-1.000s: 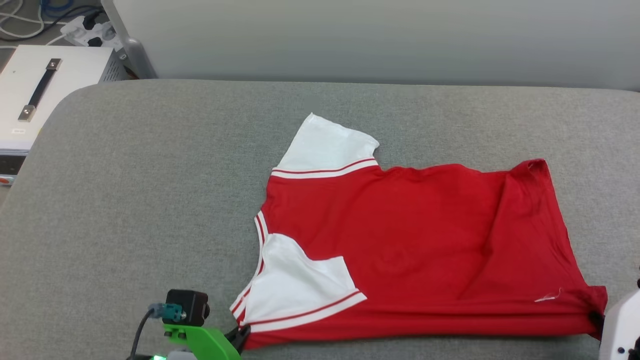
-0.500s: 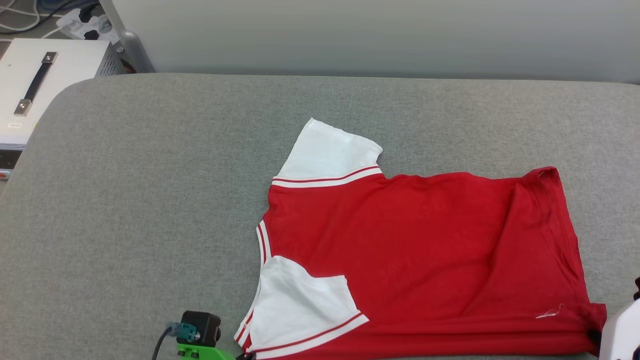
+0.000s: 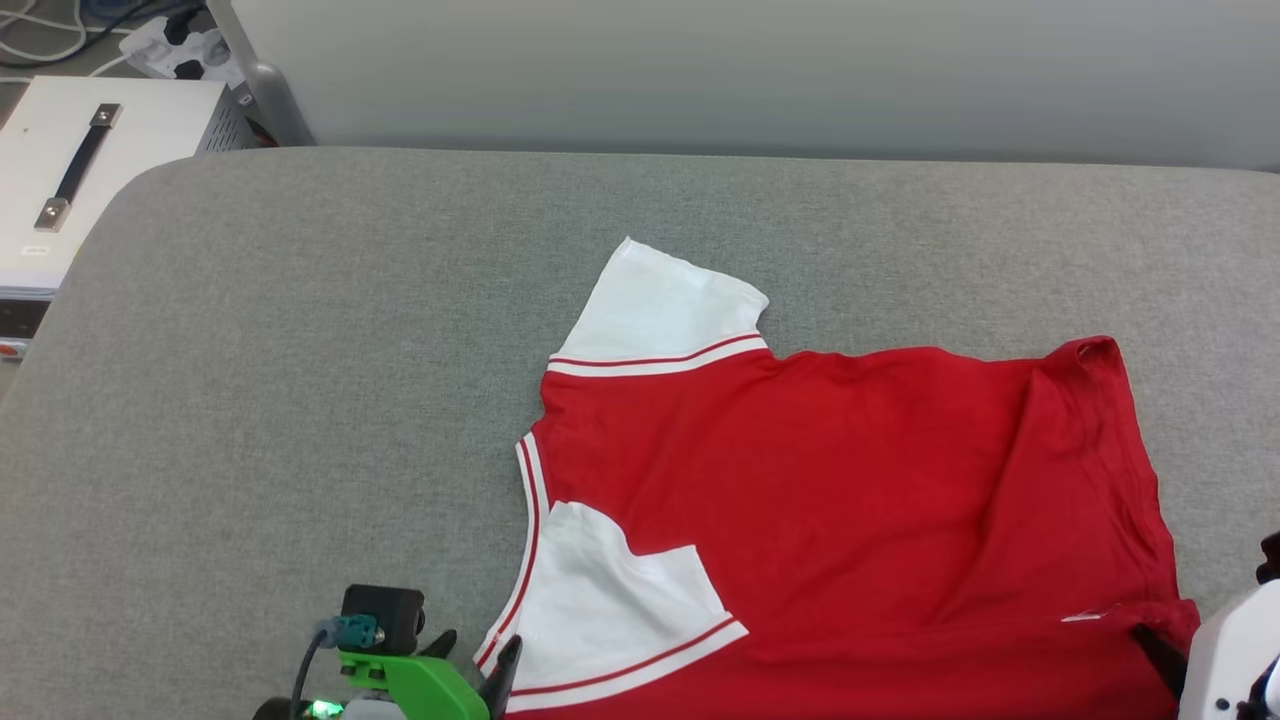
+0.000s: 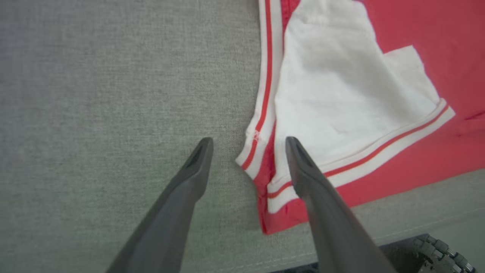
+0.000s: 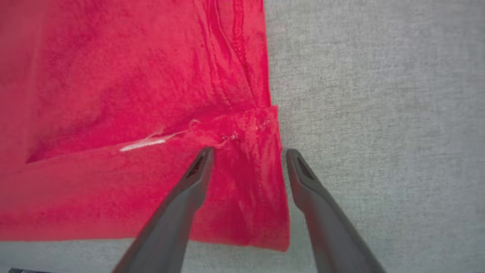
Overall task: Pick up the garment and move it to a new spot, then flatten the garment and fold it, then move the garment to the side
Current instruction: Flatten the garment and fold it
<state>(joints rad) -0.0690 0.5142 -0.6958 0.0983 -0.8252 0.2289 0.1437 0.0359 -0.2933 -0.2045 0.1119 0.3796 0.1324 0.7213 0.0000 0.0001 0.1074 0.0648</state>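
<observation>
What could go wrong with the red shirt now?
The left tool and right tool stand open astride corners of the shirt; lifting away, a finger might snag and crumple it. The shirt's near edge lies close to the front edge of the grey cushion, so it might slip off.

Probably a lab: a white metal instrument box (image 3: 120,150) and a cabled white power strip (image 3: 172,48) stand beside the grey fabric-covered bench (image 3: 300,350).

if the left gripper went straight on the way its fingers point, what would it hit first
Probably the red-and-white striped trim edging the red jersey T-shirt with white sleeves, which lies just ahead of the open left gripper; depth is unclear.
</observation>
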